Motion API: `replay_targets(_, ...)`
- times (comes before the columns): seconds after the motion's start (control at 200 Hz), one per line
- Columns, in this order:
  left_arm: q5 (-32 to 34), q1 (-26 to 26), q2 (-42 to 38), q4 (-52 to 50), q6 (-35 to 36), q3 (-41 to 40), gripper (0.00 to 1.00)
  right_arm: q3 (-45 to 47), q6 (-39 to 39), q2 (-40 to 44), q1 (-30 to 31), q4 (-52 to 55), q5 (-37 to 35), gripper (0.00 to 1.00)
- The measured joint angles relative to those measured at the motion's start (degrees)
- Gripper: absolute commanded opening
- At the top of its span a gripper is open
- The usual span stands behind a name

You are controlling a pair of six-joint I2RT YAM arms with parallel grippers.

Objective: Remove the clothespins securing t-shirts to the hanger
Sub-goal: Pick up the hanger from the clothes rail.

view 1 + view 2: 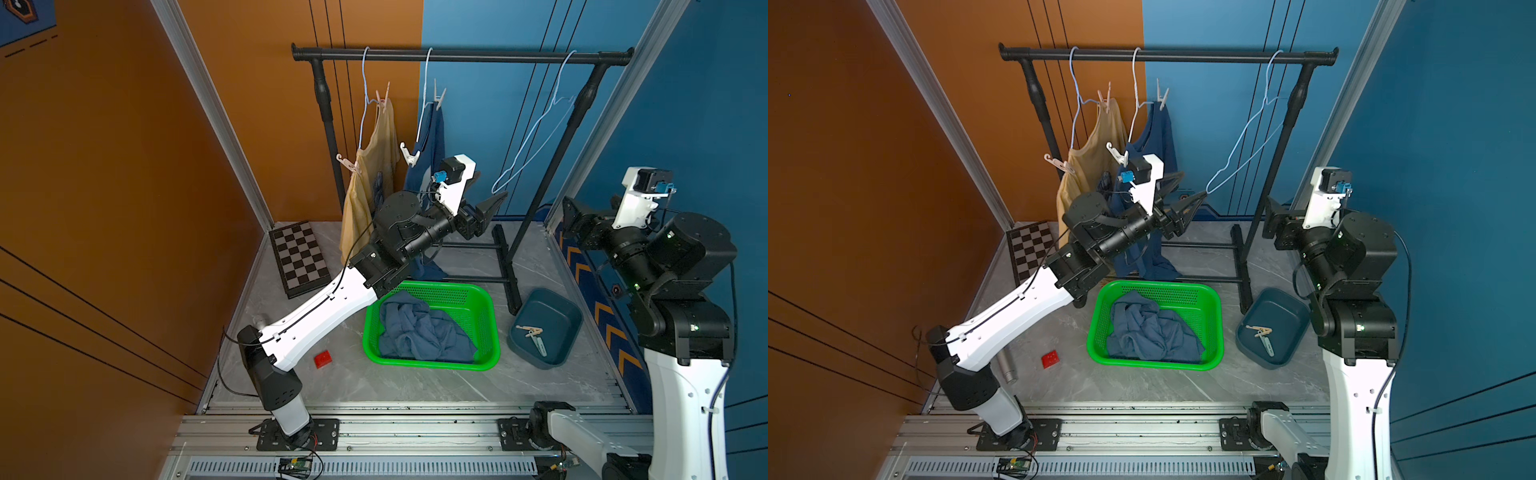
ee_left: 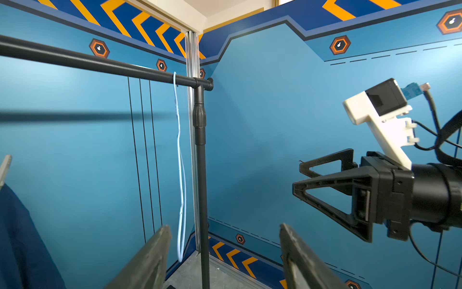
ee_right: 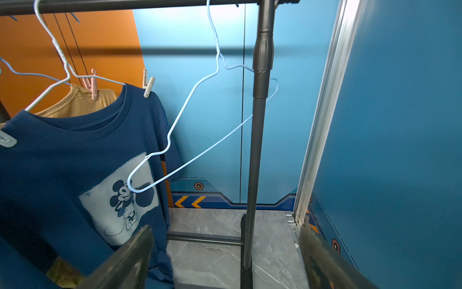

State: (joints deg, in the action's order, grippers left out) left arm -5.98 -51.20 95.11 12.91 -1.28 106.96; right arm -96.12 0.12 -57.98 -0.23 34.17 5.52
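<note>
Two t-shirts hang on the black rack in both top views. The pale yellow one is pinned by two pink clothespins. The navy one is pinned by pale clothespins. The right-hand wire hanger is bare. A slate blue t-shirt lies in the green basket. My left gripper is open and empty, just right of the navy shirt by the bare hanger's lower tip. My right gripper is open and empty beside the rack's right post.
A dark blue bin right of the basket holds two loose clothespins. A folded chessboard lies at the back left. A red block lies on the grey floor. The rack's feet stand behind the basket.
</note>
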Motion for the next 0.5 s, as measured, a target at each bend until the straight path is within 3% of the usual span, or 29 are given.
replay_targets(0.205, 2.21, -0.13, -5.88, 0.66, 1.97, -4.26, 0.72, 0.39, -2.32, 3.26, 8.35, 3.72, -3.91, 0.95)
replay_targets(0.501, 5.03, 0.76, -15.45, 0.98, 3.74, -13.35, 0.73, 0.42, -3.98, 2.91, 29.79, 4.7, -13.49, 0.98)
